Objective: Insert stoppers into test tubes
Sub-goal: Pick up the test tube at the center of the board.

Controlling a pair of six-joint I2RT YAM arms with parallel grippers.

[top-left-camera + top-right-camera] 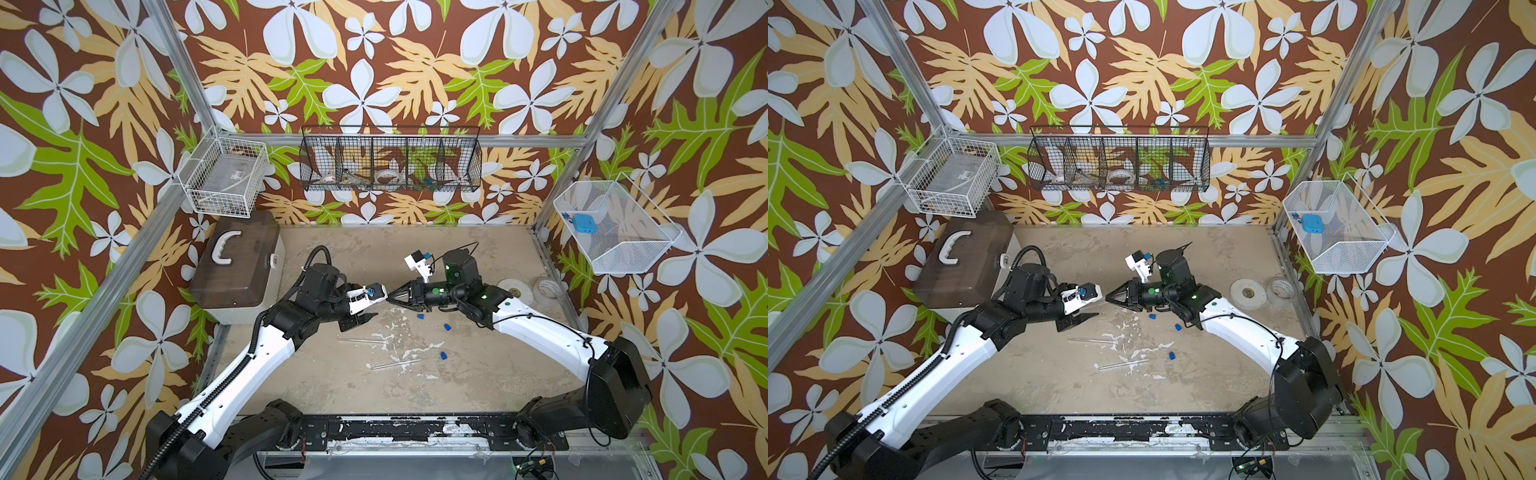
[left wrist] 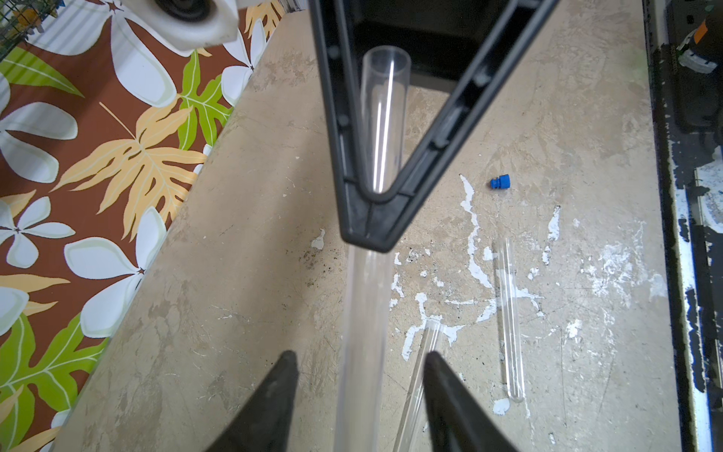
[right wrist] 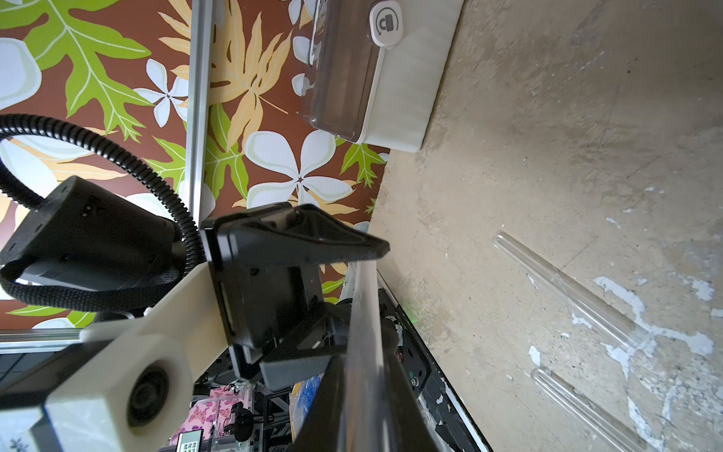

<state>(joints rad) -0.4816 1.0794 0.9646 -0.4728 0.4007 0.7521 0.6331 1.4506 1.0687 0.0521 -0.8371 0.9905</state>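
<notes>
Step in hand: transfer of one test tube [image 2: 385, 117], held in the air above mid-table. The right gripper [image 2: 367, 231] is clamped on it. The left gripper [image 2: 360, 362] stands parted around it, apparently clear of the glass. Two other test tubes [image 1: 361, 340] and three stoppers [image 1: 420, 316] lie loose on the tabletop [image 1: 478, 374]. Next move, as judged: the left arm backs off, picks up a stopper and lines it up with the tube mouth.

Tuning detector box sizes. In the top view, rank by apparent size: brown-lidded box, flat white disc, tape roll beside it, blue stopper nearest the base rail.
1. brown-lidded box, by far
2. flat white disc
3. tape roll, only slightly smaller than the disc; close call
4. blue stopper, tiny
</notes>
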